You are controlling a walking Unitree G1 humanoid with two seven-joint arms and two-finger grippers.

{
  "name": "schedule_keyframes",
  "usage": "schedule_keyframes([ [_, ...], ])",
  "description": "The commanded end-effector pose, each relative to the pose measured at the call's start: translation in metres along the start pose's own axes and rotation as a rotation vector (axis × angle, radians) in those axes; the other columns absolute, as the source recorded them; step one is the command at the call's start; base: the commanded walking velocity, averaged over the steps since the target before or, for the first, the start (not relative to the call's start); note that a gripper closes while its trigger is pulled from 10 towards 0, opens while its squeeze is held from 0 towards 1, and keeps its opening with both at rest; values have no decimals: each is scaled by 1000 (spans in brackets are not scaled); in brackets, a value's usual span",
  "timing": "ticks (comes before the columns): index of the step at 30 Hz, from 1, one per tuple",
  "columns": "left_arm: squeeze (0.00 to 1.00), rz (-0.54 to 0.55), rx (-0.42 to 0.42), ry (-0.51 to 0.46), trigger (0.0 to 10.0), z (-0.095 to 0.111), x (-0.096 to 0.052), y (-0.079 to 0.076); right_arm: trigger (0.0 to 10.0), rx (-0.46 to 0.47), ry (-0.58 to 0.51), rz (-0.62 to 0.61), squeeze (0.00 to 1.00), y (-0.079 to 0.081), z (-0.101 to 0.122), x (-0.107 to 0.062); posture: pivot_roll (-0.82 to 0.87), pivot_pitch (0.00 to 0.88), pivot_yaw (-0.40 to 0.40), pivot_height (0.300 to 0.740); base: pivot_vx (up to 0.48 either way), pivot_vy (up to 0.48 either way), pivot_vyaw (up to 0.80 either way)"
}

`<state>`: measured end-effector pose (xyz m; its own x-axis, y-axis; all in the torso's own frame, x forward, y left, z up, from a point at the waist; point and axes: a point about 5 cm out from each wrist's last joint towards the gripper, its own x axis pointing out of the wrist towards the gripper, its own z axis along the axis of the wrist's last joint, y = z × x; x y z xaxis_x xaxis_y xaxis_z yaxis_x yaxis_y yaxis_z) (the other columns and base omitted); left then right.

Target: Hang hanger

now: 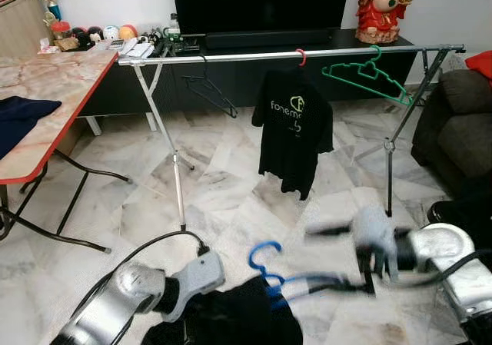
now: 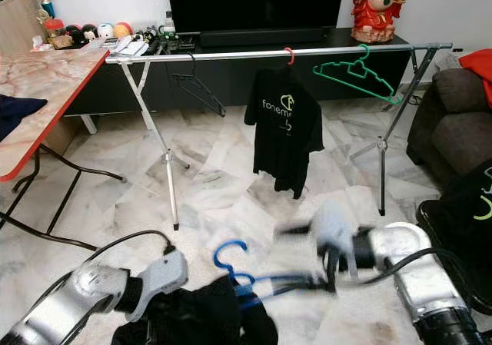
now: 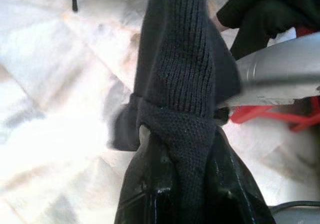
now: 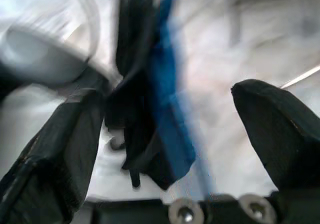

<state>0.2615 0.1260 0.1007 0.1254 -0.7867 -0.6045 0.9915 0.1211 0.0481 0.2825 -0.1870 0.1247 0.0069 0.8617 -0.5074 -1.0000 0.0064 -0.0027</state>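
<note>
Dark garment (image 1: pixel 231 318) on blue hanger (image 1: pixel 269 272), open floor (image 1: pixel 231 199) ahead.

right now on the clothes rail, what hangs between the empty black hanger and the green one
In the left eye view, a black t-shirt with pale lettering on a red-hooked hanger hangs on the silver rail, between the black wire hanger and the green plastic hanger.

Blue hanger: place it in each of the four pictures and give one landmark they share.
Left eye view: the blue hanger is low in the middle, its hook up, between the two arms.
Right eye view: low, left of middle.
Left wrist view: not visible; dark knit cloth is held between the fingers.
Right wrist view: a blurred blue strip between the open fingers.
Shared landmark: the marble floor.
</note>
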Motion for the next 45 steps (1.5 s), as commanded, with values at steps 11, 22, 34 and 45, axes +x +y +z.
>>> schedule_keyframes([
  [11,0,-47,135,150,10000,6,5,9,10000,-96,116,95,90,-4,-7,30,59,24,-19,740,0,0,0],
  [22,0,-23,154,187,10000,5,7,13,10000,-161,144,88,0,-9,-12,43,61,0,-39,740,0,0,0],
  [34,0,-35,179,202,10000,7,9,13,10000,-163,127,-21,0,-19,-17,53,60,9,-37,740,0,0,0],
  [45,0,-37,190,210,10000,11,7,13,10000,-141,151,-39,0,-18,-28,60,73,29,-39,740,0,0,0],
])
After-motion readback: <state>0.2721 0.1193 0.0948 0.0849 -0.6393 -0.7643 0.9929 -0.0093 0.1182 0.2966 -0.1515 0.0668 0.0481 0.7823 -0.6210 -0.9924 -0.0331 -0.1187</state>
